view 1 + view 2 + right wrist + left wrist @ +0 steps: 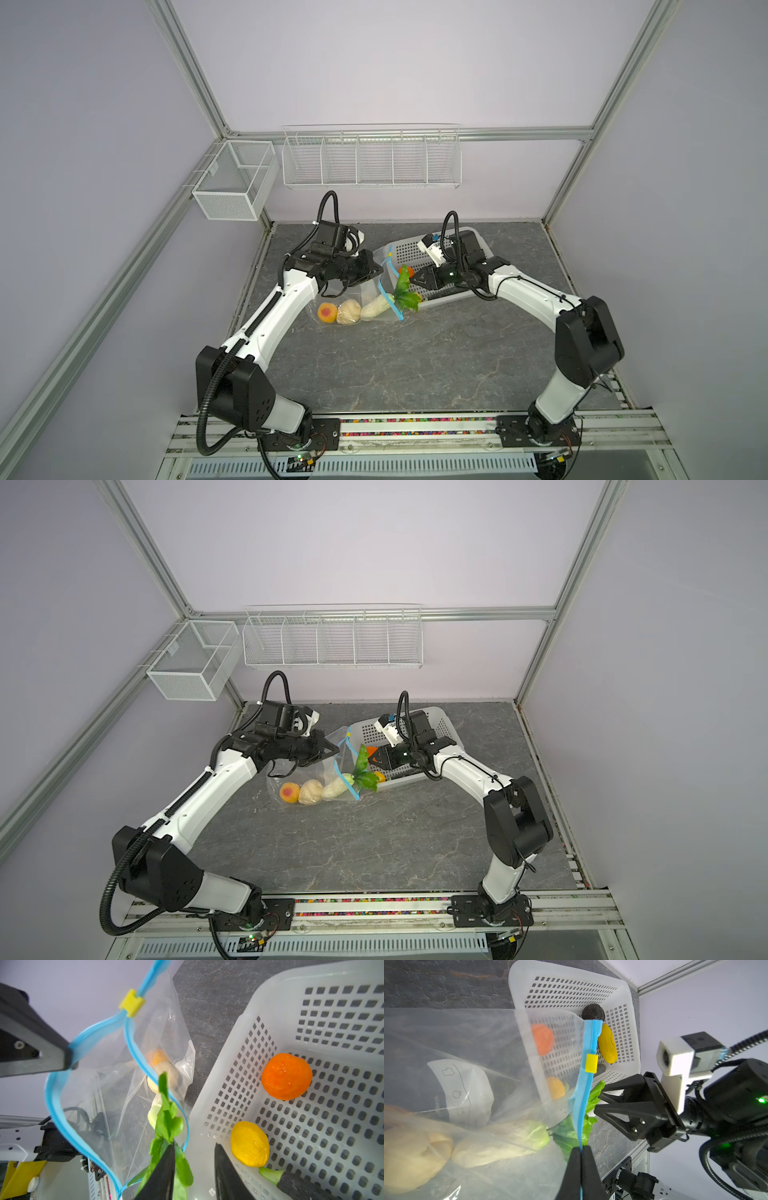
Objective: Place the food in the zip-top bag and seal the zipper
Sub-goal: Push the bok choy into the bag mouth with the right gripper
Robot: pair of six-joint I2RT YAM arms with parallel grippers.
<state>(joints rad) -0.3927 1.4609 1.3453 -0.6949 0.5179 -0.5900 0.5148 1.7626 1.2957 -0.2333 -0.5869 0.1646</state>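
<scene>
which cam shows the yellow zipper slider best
The right wrist view: the yellow slider is large and sharp, with the zipper parting beside it. The left wrist view shows it clearly too, before the basket. In both top views it is a tiny speck.

The zip-top bag, food inside, lies on the table left of the basket.

Both top views are looking down from high over the worktop's near edge toward its far edge. My wrist views are facing each other close across the zip-top bag, both sharing the perforated basket.
</scene>
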